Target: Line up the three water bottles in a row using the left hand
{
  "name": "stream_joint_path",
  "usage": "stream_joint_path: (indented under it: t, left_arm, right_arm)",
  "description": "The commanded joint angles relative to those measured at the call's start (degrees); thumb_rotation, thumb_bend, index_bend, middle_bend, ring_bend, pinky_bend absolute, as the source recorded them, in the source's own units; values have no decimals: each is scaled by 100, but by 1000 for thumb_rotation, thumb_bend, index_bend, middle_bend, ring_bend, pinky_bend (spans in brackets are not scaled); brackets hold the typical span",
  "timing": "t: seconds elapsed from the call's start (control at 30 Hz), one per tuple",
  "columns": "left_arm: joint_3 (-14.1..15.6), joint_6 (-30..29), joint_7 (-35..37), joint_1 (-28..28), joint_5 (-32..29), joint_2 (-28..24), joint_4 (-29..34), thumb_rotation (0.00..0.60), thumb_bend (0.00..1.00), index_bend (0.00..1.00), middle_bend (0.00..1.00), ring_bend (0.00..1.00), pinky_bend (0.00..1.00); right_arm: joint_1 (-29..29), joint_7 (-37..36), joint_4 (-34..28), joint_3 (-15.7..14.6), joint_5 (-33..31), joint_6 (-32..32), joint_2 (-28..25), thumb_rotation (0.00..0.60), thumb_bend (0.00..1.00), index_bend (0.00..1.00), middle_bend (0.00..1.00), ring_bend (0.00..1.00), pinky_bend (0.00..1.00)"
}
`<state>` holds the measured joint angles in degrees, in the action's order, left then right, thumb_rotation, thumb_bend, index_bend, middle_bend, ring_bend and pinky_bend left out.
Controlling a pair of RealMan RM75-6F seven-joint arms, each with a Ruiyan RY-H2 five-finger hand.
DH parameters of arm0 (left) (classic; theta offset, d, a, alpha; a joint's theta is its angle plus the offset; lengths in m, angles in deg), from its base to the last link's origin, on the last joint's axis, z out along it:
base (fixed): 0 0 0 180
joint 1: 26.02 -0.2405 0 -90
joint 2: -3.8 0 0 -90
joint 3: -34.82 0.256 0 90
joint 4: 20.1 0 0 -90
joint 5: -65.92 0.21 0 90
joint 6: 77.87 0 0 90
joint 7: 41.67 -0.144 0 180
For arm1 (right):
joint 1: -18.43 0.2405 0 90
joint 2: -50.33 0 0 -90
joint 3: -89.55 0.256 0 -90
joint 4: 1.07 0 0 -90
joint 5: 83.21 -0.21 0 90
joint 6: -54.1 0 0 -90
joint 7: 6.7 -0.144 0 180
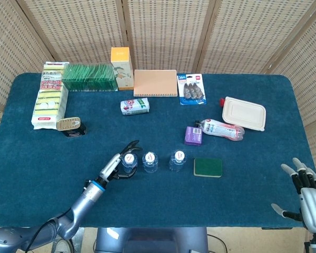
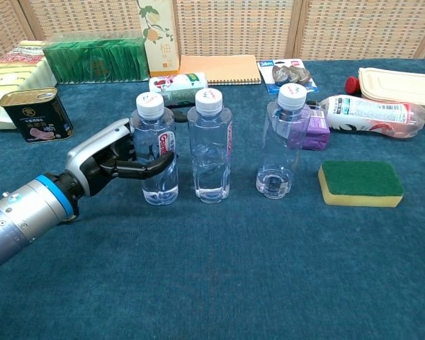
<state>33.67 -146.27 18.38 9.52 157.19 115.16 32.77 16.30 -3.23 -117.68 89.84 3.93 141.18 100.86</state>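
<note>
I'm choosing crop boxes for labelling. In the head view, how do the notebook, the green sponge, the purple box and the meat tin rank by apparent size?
1. Notebook, clearly the largest.
2. Green sponge.
3 and 4. Purple box and meat tin look about alike; I would not rank them, since the tin shows partly side-on.

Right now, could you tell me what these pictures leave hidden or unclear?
- Left hand: chest view; whether it grips or merely touches the leftmost bottle is unclear.
- Right hand: head view, cut by the frame edge; absent from chest view.
- Bottle labels: too small in head view.
</note>
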Motion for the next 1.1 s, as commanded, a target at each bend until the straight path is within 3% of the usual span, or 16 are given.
stream_joint_path:
  t: [0.03,0.17,0.6,0.97,1.1]
  left_arm:
    - [64,7,-73,6,50,-106,83,600,490,62,0,0,169]
    - [104,-98,-257,-71,62,-261,230,600,483,0,0,0,146]
    - [201,-502,-324,-436,30,-939,688,600,438,0,0,0,104]
    - [19,-341,75,-128,120,-626,485,600,433,0,0,0,105]
    - [-58,-272,83,12,134,-541,554,600,325,0,0,0,105]
  right_arm:
    - [-1,6,-2,-1,2,0,-3,600,0,148,13,0,0]
    - [-13,-12,-12,-13,29,18,-17,600,0,148,13,0,0]
    - [-36,30,-47,-77,194,38,-17,600,0,148,14,0,0]
    - [-12,110,-45,-44,79,-6,18,600,0,148,15,0,0]
    - [6,100,-30,-14,9,-22,20,600,0,148,15,0,0]
